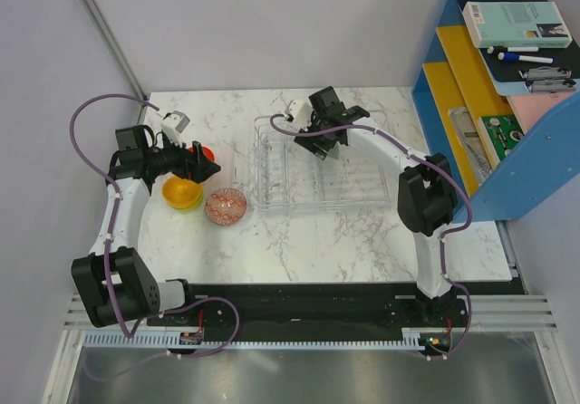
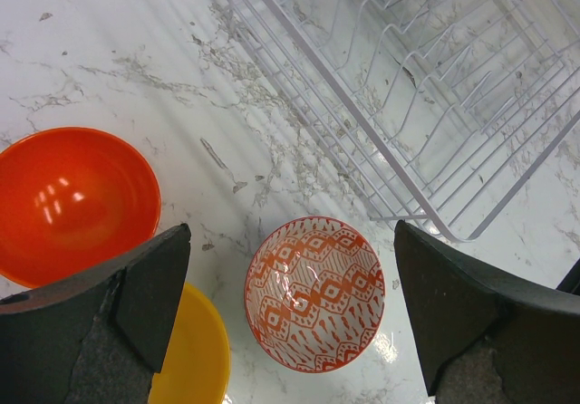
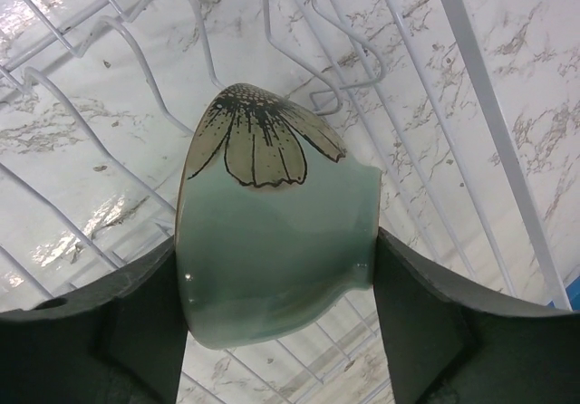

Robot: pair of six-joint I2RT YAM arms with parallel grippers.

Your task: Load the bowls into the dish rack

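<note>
Pinched on edge between the pads of my right gripper (image 3: 276, 277), the pale grey-green bowl (image 3: 272, 241) is over the wires of the dish rack (image 1: 272, 164), which sits toward the bench's (image 1: 317, 241) far edge. My left gripper (image 2: 290, 250) hangs wide open and holds nothing, above the patterned bowl (image 2: 314, 293). The red-orange bowl (image 2: 72, 200) and yellow bowl (image 2: 195, 350) sit beside it, near the left edge.

Four bowls: one red-orange bowl (image 2: 77, 200), one yellow bowl (image 2: 195, 354), one red-patterned bowl (image 2: 314, 293), one grey-green bowl (image 3: 272, 268). One dish rack (image 1: 355, 188). Two grippers: left gripper (image 1: 203, 163), right gripper (image 1: 319, 141). One blue shelf (image 1: 544, 150), upper right.
</note>
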